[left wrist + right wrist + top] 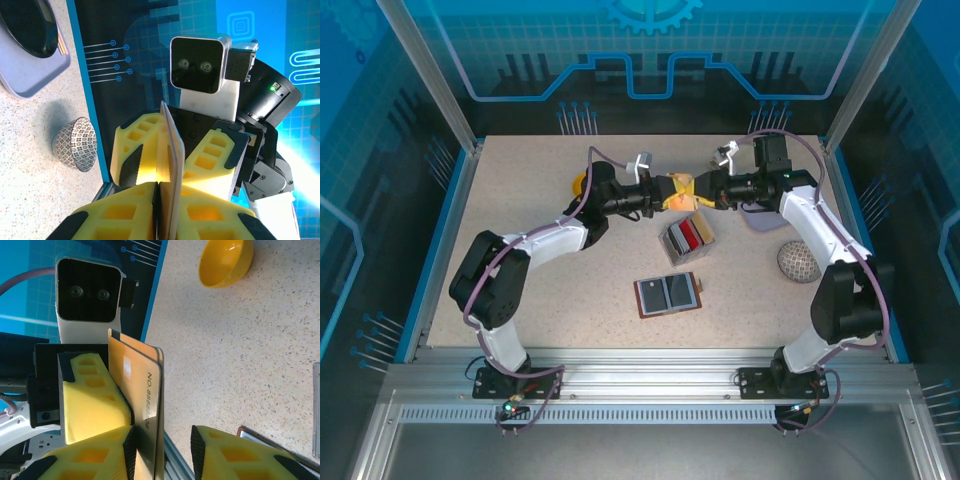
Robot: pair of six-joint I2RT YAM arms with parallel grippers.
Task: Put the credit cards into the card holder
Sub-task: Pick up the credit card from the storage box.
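My two grippers meet nose to nose in the air above the middle of the table. The left gripper (pixel 670 191) (pixel 160 186) is shut on two thin pale credit cards (pixel 172 150) held together and seen edge-on. In the right wrist view the credit cards (pixel 142 385) show a printed number and lie against one pad of my right gripper (pixel 706 193) (pixel 164 442). That gripper is open, with a clear gap to its other pad. The card holder (pixel 668 294) lies unfolded on the table nearer the bases. More credit cards, red and black, stand in a clear tray box (pixel 688 240).
A yellow bowl (pixel 580 185) (pixel 225 262) sits behind the left arm. A patterned bowl (pixel 798 260) (pixel 75 144) stands at the right. A grey tray (pixel 760 217) (pixel 30 75) with a black dish lies under the right arm. Blue walls ring the table.
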